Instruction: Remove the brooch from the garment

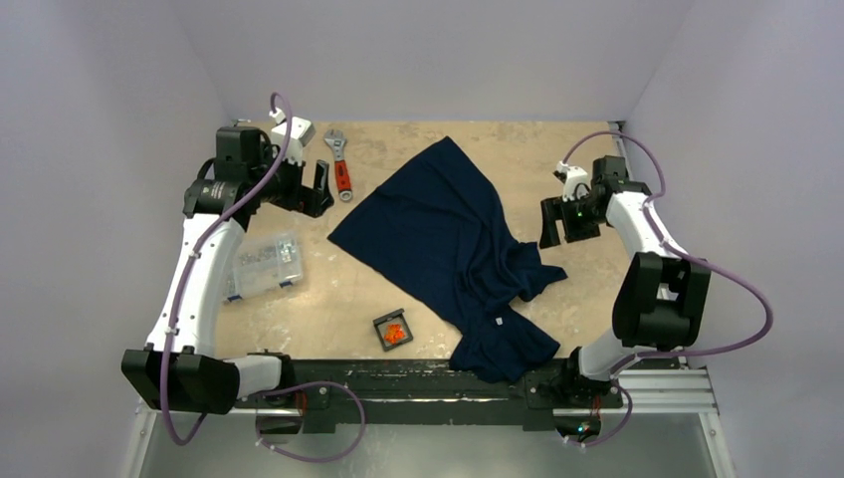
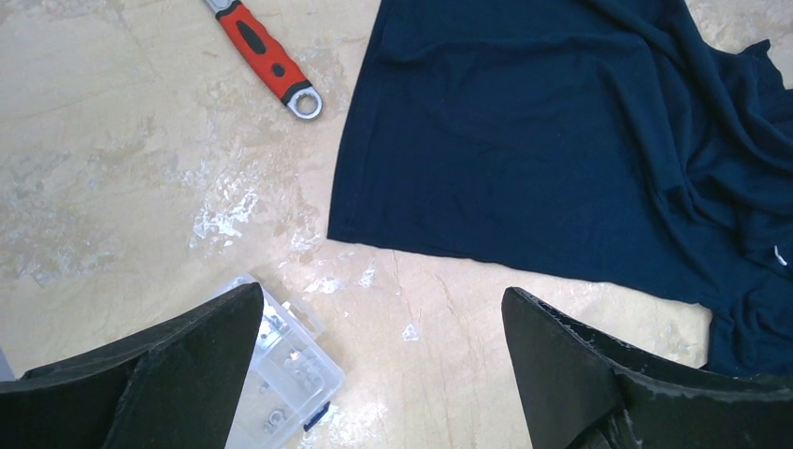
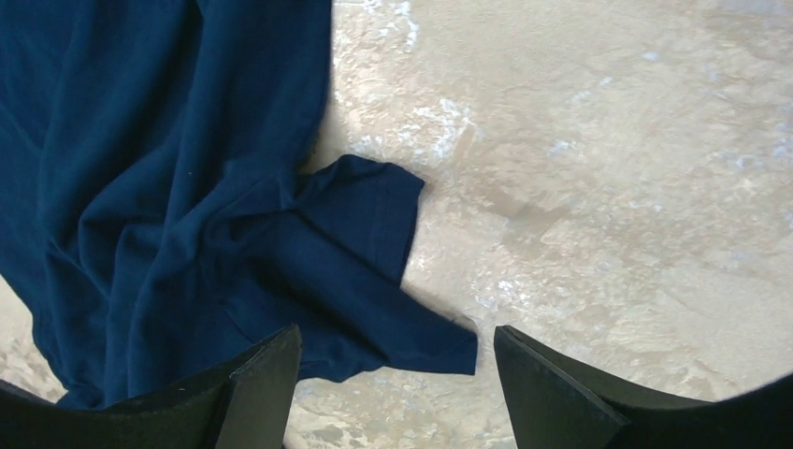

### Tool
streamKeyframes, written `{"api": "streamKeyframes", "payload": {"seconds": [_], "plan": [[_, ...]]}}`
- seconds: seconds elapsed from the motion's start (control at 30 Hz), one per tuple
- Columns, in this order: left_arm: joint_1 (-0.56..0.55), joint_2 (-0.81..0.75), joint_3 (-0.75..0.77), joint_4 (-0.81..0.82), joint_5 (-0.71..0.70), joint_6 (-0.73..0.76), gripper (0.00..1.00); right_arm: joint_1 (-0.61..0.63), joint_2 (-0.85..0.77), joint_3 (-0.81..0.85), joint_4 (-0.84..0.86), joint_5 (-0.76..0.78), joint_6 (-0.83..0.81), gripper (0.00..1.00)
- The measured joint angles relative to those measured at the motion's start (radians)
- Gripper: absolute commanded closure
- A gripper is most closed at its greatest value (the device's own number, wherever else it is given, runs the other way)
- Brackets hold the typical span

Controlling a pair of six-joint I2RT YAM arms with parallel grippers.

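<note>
Gaping wide and empty at upper left, the left claw (image 1: 311, 191) stood far from the brooch (image 1: 395, 334), which lay low and right of centre on the soft garment (image 1: 448, 219). Tiny and rigid, it likely wanted an edge pinch; the right claw (image 1: 562, 221) gaped empty too.

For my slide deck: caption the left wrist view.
Open left fingers over the table: navy garment, orange-handled wrench, clear parts box.

Top camera looks steeply down from behind the arm bases (image 1: 199, 378), taking in the whole table (image 1: 398, 139). Both wrist cameras hover closer, facing down, each sharing the navy T-shirt (image 1: 448, 229).
</note>
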Motion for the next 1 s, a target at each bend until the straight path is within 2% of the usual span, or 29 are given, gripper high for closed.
{"api": "streamKeyframes", "payload": {"seconds": [0.2, 0.33, 0.6, 0.77, 0.8, 0.83, 0.93, 0.97, 1.0], "plan": [[0.0, 0.04, 0.002, -0.004, -0.005, 0.0, 0.0, 0.103, 0.025, -0.018, 0.061, 0.073, 0.018, 0.23], [0.0, 0.071, 0.016, -0.011, -0.004, -0.001, 0.0, 0.18, 0.114, -0.018, 0.124, 0.126, 0.047, 0.26], [0.0, 0.08, 0.071, -0.01, 0.02, -0.019, 0.0, 0.197, 0.217, -0.017, 0.148, 0.209, 0.062, 0.32], [0.0, 0.103, 0.08, 0.001, 0.027, -0.037, 0.0, 0.226, 0.217, -0.032, 0.179, 0.264, 0.057, 0.47], [0.0, 0.108, 0.08, 0.002, 0.027, -0.038, 0.0, 0.235, 0.217, -0.034, 0.183, 0.279, 0.056, 0.53], [0.0, 0.119, 0.08, 0.001, 0.027, -0.044, 0.0, 0.264, 0.217, -0.04, 0.195, 0.309, 0.051, 0.68], [0.0, 0.124, 0.084, 0.0, 0.028, -0.05, 0.0, 0.274, 0.216, -0.047, 0.21, 0.32, 0.032, 0.9], [0.0, 0.128, 0.09, 0.001, 0.029, -0.052, 0.0, 0.275, 0.217, -0.046, 0.211, 0.322, 0.017, 0.97], [0.0, 0.133, 0.097, 0.001, 0.03, -0.053, 0.0, 0.274, 0.219, -0.042, 0.209, 0.321, -0.001, 1.0]]}}
